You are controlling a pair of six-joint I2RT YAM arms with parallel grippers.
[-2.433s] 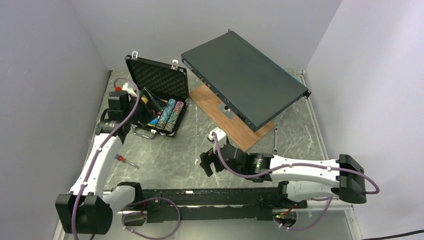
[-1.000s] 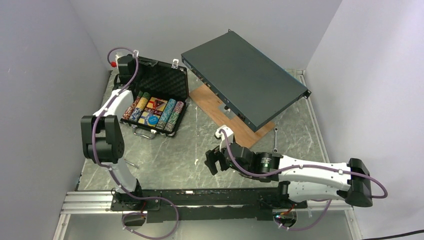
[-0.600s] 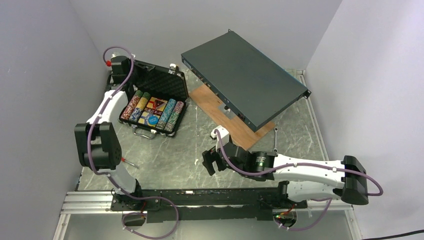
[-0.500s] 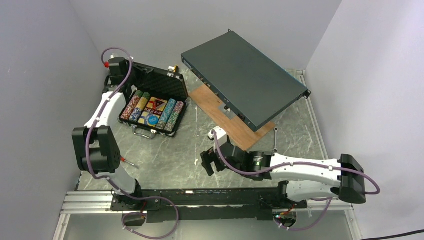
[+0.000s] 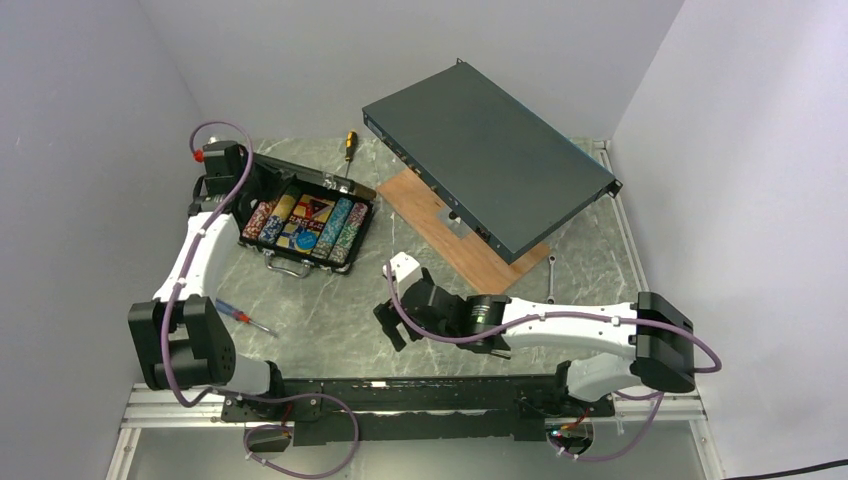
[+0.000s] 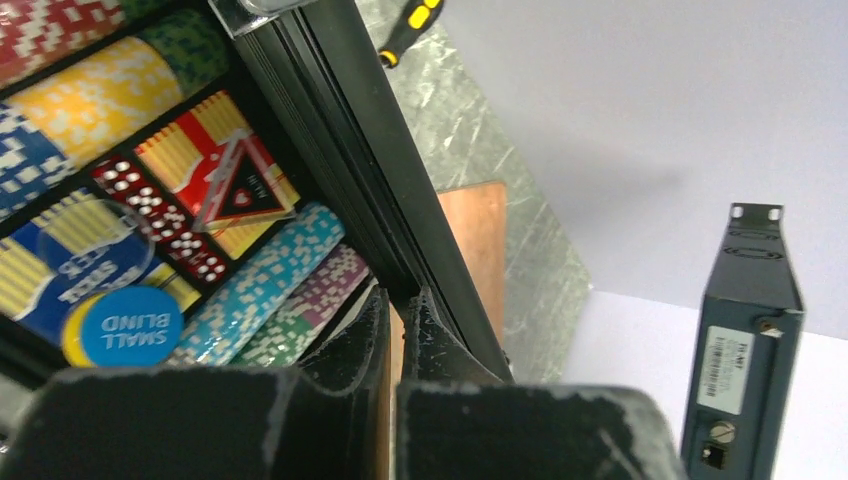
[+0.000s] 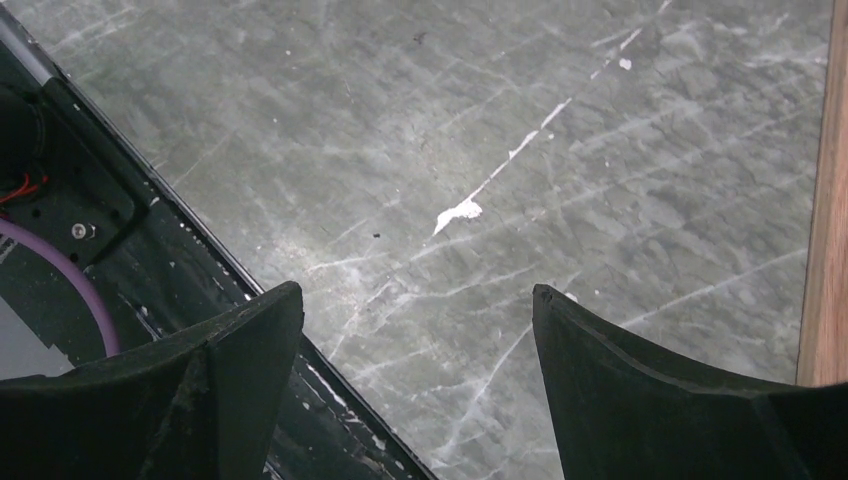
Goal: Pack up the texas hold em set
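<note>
Standing around the set: we mark a large dark-grey metal box [image 5: 490, 165] slanting over a wooden board [image 5: 450, 228] to the right; a yellow-handled screwdriver [image 5: 349, 143] on the surface [image 5: 330, 300] just behind the case; a red-handled screwdriver [image 5: 240, 317] near the left arm; a wrench [image 5: 551, 280] beside the board.
Set: the texas hold em set [image 5: 300, 258] lies at the far left of the surface, a black case with rows of chips [image 5: 340, 228] around a middle compartment.
In the way: the lid [image 5: 310, 177] hangs tilted over the back of the case, leaving the far ends of the chip rows uncovered.
Left tool [image 6: 400, 300]: fingers drawn almost together, the lid's edge pinched between their tips.
Right tool [image 7: 415, 330]: fingers spread wide over bare surface, well apart from the case.
Change: a second ago the lid stood upright with its foam facing us; it has since tipped far forward, bringing the yellow-handled screwdriver into view. The right arm has reached further left.
Writing: we read "SMALL BLIND" on the blue disc [image 6: 125, 325]. Lettering on the red triangle [image 6: 238, 190] and on the box's white label is too small to read.
</note>
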